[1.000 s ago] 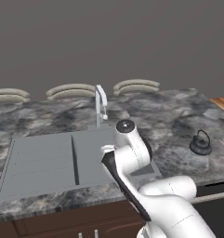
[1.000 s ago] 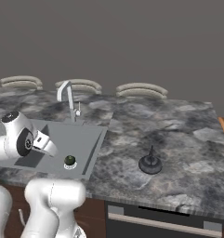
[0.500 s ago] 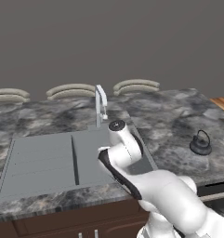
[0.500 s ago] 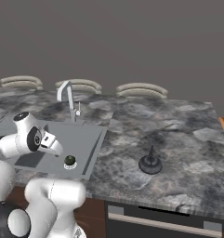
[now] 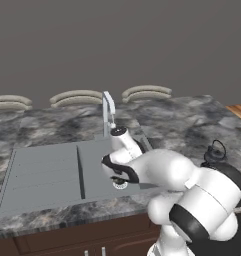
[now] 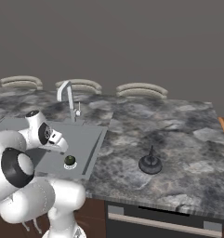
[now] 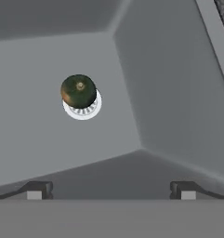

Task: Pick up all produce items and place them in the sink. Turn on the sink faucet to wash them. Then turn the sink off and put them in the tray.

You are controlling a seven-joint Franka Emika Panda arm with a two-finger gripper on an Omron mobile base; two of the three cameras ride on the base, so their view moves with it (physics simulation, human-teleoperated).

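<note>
Produce, a small round dark green item with a reddish patch (image 7: pixel 79 91), sits on the round white drain (image 7: pixel 85 110) in the upper left of the hand view, on the floor of the matte grey sink basin (image 7: pixel 169 107). The gripper's (image 7: pixel 111 189) two dark fingertips (image 7: pixel 38 189) rise at the bottom of the frame, spread wide apart and holding nothing, with the green item well above them in the picture.

From the left base camera, the matte grey rectangular sink (image 5: pixel 42 172) fills the middle left of the frame, its ribbed drainboard to the left and the basin to the right. The slim silver-grey faucet (image 5: pixel 108 112) stands upright at the sink's back edge, near the centre. The white arm bends over the basin at centre right, and the drain (image 5: pixel 120 184) peeks out just beneath it. A black kettle with a loop handle (image 5: pixel 215 152) stands on the dark marbled stone counter (image 5: pixel 182 120) at the right edge.

From the right base camera, the green item (image 6: pixel 69 161) lies in the basin at lower left, with the arm's white wrist just above and left of it. The faucet (image 6: pixel 68 97) stands behind at upper left. The kettle (image 6: pixel 150 162) sits on the counter (image 6: pixel 187 139) right of centre, well apart from the sink (image 6: pixel 92 139).
</note>
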